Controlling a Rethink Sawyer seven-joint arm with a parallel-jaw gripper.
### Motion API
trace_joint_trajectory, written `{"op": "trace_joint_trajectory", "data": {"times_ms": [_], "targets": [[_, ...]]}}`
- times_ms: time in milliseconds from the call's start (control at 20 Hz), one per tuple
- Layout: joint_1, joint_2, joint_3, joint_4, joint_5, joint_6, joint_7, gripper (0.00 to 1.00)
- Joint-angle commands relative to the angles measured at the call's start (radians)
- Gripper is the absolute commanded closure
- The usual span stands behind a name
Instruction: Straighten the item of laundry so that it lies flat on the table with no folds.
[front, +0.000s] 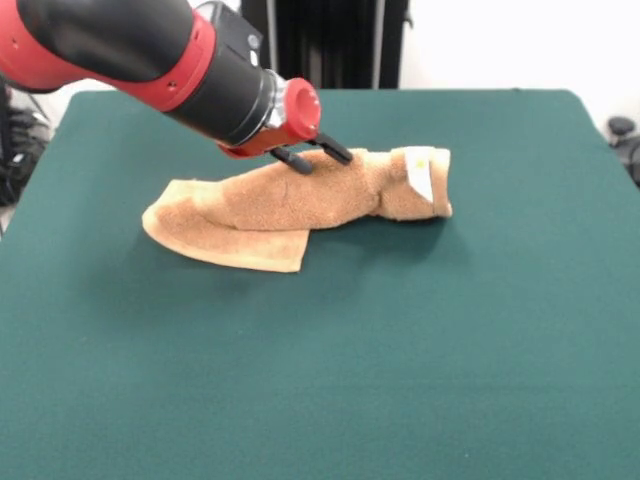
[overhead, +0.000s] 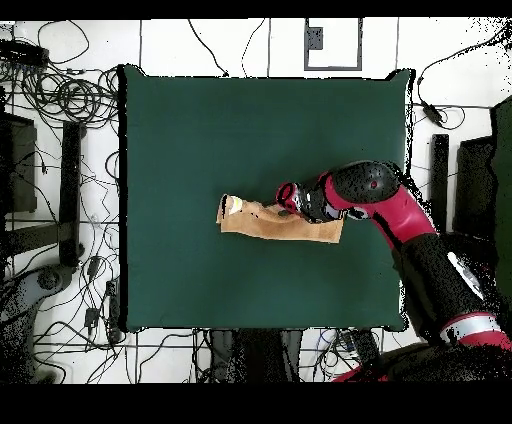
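- Currently the towel (front: 300, 205) lies bunched near the middle of the surface (front: 400, 350), rolled into a long ridge; one flat corner flap spreads toward the front-view left, and the white care tag (front: 421, 172) shows at the opposite, thicker end.
- Hand (front: 312, 155) sits at the top of the ridge, black fingers (front: 333, 151) fully spread with tips touching or just into the pile. No cloth is actually pinched between them.
- Risk: if only loose terry loops are caught, a pull would likely slip free and leave the roll as it is.
- Risk: a grip at mid-ridge probably gathers more than one layer; dragging from there could shift the whole bundle across the felt-like cover instead of opening it.
- Risk: pressing down and sliding could tighten the fold under the flap, not release it.
- Risk: cloth-on-cloth friction may bunch the far end further.
- Surroundings: plenty of green surface on every side; nothing else rests on it, so nothing blocks a spread in any direction.
- Off the surface, overhead view shows cables (overhead: 60, 95) and dark stands (overhead: 70, 190) on the floor, well apart from the towel.
- Arm (overhead: 390, 205) itself covers one end of the towel from above.
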Motion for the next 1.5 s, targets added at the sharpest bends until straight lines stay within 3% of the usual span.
{"op": "trace_joint_trajectory", "data": {"times_ms": [50, 350, 650, 1100, 1200, 1300, 1350, 1500], "targets": [[0.048, 0.012, -0.050, 0.083, 0.065, 0.061, 0.222, 0.00], [0.068, -0.055, -0.088, 0.147, 0.119, 0.120, 0.283, 0.00], [0.106, -0.100, -0.133, 0.140, 0.165, 0.242, 0.340, 0.00], [0.135, -0.118, -0.178, 0.102, 0.212, 0.321, 0.343, 0.00], [0.145, -0.103, -0.180, 0.042, 0.177, 0.253, 0.289, 0.00], [0.150, -0.089, -0.181, -0.030, 0.098, 0.058, 0.174, 0.00], [0.150, -0.089, -0.174, -0.064, 0.036, -0.106, 0.097, 0.00], [0.133, -0.059, -0.133, -0.120, -0.043, -0.299, -0.005, 0.00]]}}
